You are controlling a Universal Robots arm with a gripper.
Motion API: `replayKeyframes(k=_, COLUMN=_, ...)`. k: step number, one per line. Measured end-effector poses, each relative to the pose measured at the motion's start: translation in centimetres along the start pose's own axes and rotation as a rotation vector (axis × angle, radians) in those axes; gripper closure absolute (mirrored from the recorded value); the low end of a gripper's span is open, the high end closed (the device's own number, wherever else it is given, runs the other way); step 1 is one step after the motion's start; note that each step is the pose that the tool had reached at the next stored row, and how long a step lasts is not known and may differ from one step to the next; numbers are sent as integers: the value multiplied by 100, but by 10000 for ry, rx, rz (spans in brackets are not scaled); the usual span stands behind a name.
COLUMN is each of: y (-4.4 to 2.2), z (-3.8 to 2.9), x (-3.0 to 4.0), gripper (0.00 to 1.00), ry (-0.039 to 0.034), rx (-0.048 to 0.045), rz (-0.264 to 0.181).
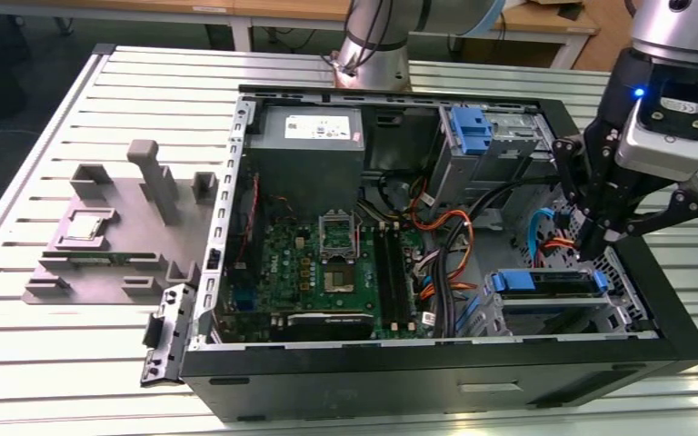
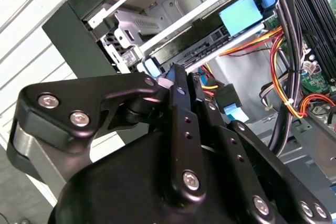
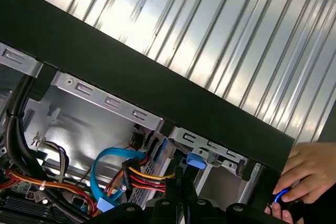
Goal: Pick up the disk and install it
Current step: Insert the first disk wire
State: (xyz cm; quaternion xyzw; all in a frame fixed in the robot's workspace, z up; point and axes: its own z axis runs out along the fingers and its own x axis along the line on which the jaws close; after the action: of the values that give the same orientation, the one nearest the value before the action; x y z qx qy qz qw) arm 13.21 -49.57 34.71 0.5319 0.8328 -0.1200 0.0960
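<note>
The disk (image 1: 545, 283) lies flat in the drive bay at the front corner of the open computer case (image 1: 446, 363), on the exterior view's right. Its blue caddy frames it, with a blue tab facing up. In the second wrist view the disk (image 2: 207, 43) shows as a dark slab between blue caddy ends. My gripper (image 1: 594, 249) hangs inside the case just above and behind the disk, fingers pointing down and nearly shut, most likely with something thin between them. The black fingers (image 2: 178, 95) sit side by side, their tips close to the caddy's near end.
Orange, red and blue cables (image 1: 541, 238) run beside the gripper. A second blue caddy (image 1: 472, 130) sits in the far bay, next to the grey power supply (image 1: 310, 130). A person's hand (image 3: 310, 174) rests outside the case wall. A grey fixture (image 1: 119, 232) stands on the slatted table.
</note>
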Motion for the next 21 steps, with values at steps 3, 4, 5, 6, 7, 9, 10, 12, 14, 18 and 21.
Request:
replayKeyframes(k=3, y=-11, z=10, x=-23, gripper=84, ry=35, rx=4, rz=57)
replayKeyframes(k=4, y=-11, z=10, x=-24, gripper=84, ry=69, rx=-2, rz=88)
replayKeyframes(k=5, y=-11, z=10, x=-23, gripper=84, ry=129, rx=-22, rz=125)
replayKeyframes(k=6, y=-11, z=11, x=-23, gripper=84, ry=194, rx=-33, rz=188)
replayKeyframes(k=7, y=-10, z=13, x=-23, gripper=84, ry=255, rx=-33, rz=277)
replayKeyframes(k=9, y=-10, z=17, x=-22, gripper=84, ry=345, rx=7, rz=524)
replayKeyframes(k=10, y=-9, z=21, x=-20, gripper=84, ry=369, rx=36, rz=652)
replayKeyframes(k=12, y=-10, z=23, x=-19, gripper=84, ry=389, rx=64, rz=858)
replayKeyframes(k=14, y=-9, z=25, x=-19, gripper=84, ry=407, rx=40, rz=1019)
replayKeyframes(k=18, y=-9, z=27, x=-19, gripper=84, ry=361, rx=-89, rz=1296)
replayKeyframes(k=21, y=-9, z=30, x=-18, gripper=84, ry=351, rx=-117, rz=1428)
